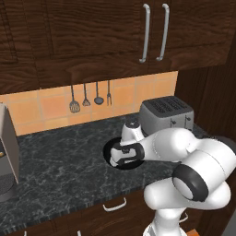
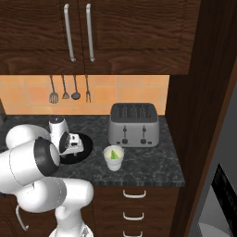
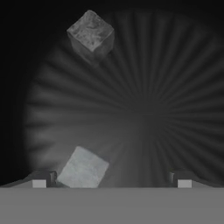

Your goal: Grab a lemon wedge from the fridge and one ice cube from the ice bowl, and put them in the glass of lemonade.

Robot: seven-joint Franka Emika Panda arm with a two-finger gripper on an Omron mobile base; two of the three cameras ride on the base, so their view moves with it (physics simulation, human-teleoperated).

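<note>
My gripper [image 3: 112,183] is open and points down into the black ice bowl [image 3: 153,100]. One ice cube [image 3: 83,168] lies between the fingertips, close to the left one, and a second ice cube [image 3: 91,35] rests at the far side of the bowl. The white hand hangs over the ice bowl [image 1: 109,148] on the counter, and covers part of the ice bowl [image 2: 86,147]. To the right stands the glass of lemonade [image 2: 114,160], with a yellow-green lemon wedge [image 2: 113,153] in it. The grey fridge [image 2: 229,148] shows at the far right.
A silver toaster [image 2: 133,122] stands behind the glass, close to the bowl's right side. Utensils [image 1: 85,97] hang on the tiled wall. A grey appliance [image 1: 7,156] sits at the counter's left end. Dark wood cabinets [image 1: 115,32] hang overhead, and a tall wood panel [image 2: 194,115] bounds the counter's right.
</note>
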